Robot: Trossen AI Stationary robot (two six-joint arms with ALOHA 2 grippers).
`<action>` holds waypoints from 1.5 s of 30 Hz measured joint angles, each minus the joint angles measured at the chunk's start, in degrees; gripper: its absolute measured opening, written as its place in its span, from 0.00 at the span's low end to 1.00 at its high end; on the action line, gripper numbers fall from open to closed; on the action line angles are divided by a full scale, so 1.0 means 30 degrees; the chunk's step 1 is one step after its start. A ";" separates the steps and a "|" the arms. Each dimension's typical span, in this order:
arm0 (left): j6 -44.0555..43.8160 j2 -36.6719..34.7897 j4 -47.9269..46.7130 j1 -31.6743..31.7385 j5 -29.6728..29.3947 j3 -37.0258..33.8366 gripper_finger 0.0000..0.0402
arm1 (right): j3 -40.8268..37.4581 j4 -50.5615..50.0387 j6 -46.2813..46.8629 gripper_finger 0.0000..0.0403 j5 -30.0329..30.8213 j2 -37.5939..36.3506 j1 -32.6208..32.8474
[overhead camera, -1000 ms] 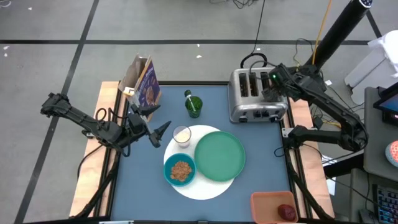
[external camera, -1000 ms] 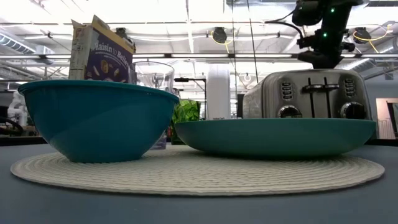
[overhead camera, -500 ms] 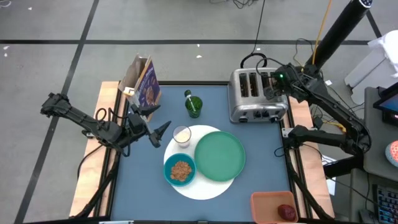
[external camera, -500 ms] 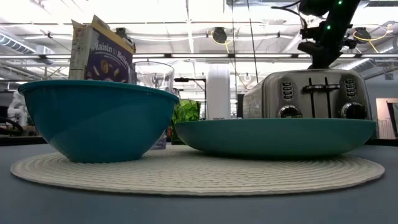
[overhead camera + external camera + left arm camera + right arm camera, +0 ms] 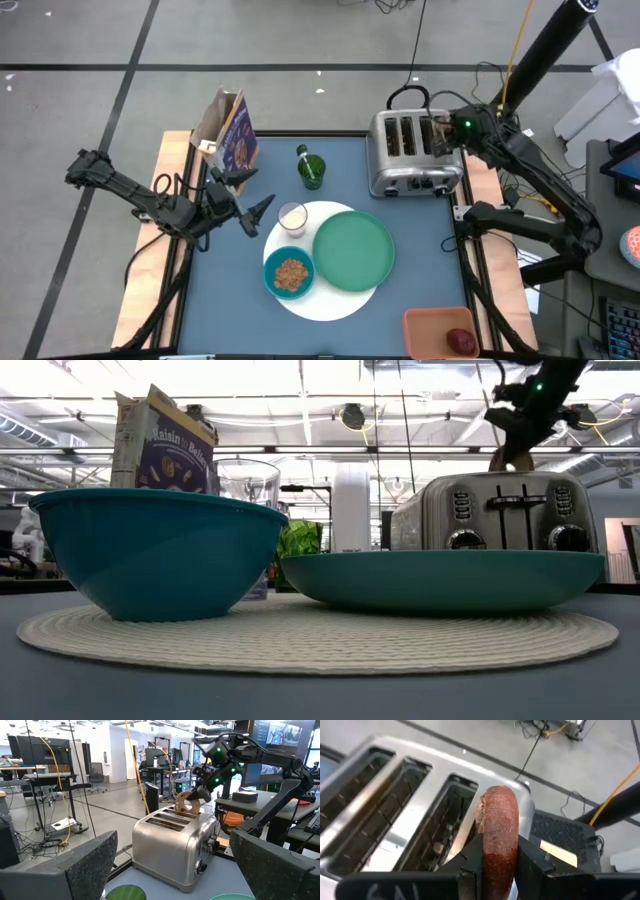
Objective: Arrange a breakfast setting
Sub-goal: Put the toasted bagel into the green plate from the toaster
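My right gripper (image 5: 443,135) is shut on a brown bagel (image 5: 497,825) over the silver toaster (image 5: 410,155) at the far right. The bagel also shows in the left wrist view (image 5: 186,804) and the low view (image 5: 510,458). My left gripper (image 5: 255,212) is open and empty at the table's left, beside the clear glass (image 5: 292,217). The green plate (image 5: 353,250), the teal bowl (image 5: 290,275) with cereal and the glass stand on the white round mat (image 5: 330,305). The green cup (image 5: 311,172) stands near the middle of the far edge and the purple cereal box (image 5: 235,135) at the far left. My right gripper pinches the bagel between its two fingers (image 5: 530,857), one on each flat face (image 5: 496,851). The fingers come from above, slanting in from the table's right. The bagel stands on edge over the toaster's right-hand slot (image 5: 445,825), its lower rim about level with the toaster's top.
An orange-pink tray (image 5: 430,325) with a dark-red fruit (image 5: 460,341) sits at the near right corner. The toaster's cord runs off the far edge. Bare blue table lies at the near left and between the plate and the tray.
My right gripper has risen above the toaster and drawn a little toward the table's right edge, staying shut on the bagel. The bagel has come up out of the toaster slot with it, still on edge.
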 joint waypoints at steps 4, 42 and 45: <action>-0.0002 0.0006 0.0000 0.0000 0.0000 0.0000 0.97 | 0.0004 0.0930 -0.0017 0.18 -0.1197 -0.0553 -0.0007; 0.0001 0.0000 0.0007 0.0001 0.0000 0.0000 0.97 | -0.3552 1.2237 0.9647 0.18 -1.8482 -0.1500 0.3161; 0.0001 0.0000 0.0007 0.0001 0.0000 0.0000 0.97 | -0.5428 1.5651 1.1503 0.18 -1.8930 -0.1489 0.4655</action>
